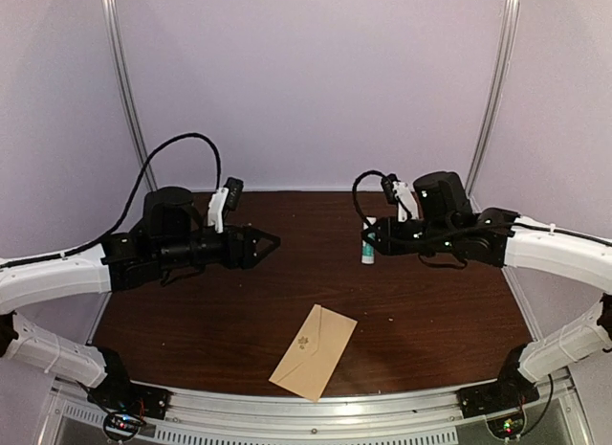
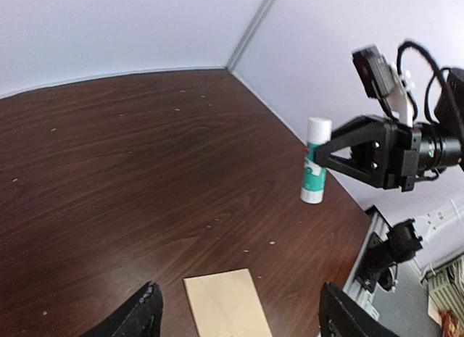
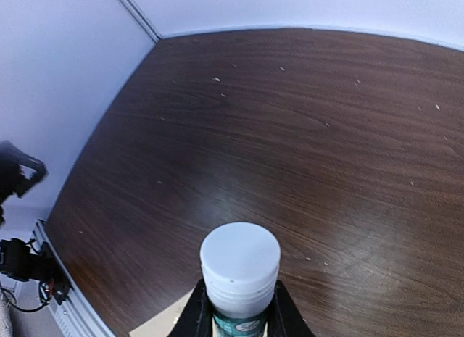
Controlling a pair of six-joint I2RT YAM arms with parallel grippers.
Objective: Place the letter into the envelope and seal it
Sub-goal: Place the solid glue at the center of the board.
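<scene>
The envelope [image 1: 314, 353] lies flat on the table [image 1: 430, 311] near its front edge. It is turned at a slant and sits well apart from both grippers. In the left wrist view one end of it shows below and between the left fingers [image 2: 143, 314], which are spread wide and hold nothing. The left gripper [image 1: 268, 242] hangs above the table's left half. The right gripper [image 1: 371, 236] is clamped on a glue stick [image 2: 315, 170], held upright. The envelope is plain tan kraft paper, rectangular, with a small dark mark near its middle. Whether anything is inside cannot be told. The stick is a white-capped cylinder with a green-and-white label. The table is dark, wood-grained and glossy.
</scene>
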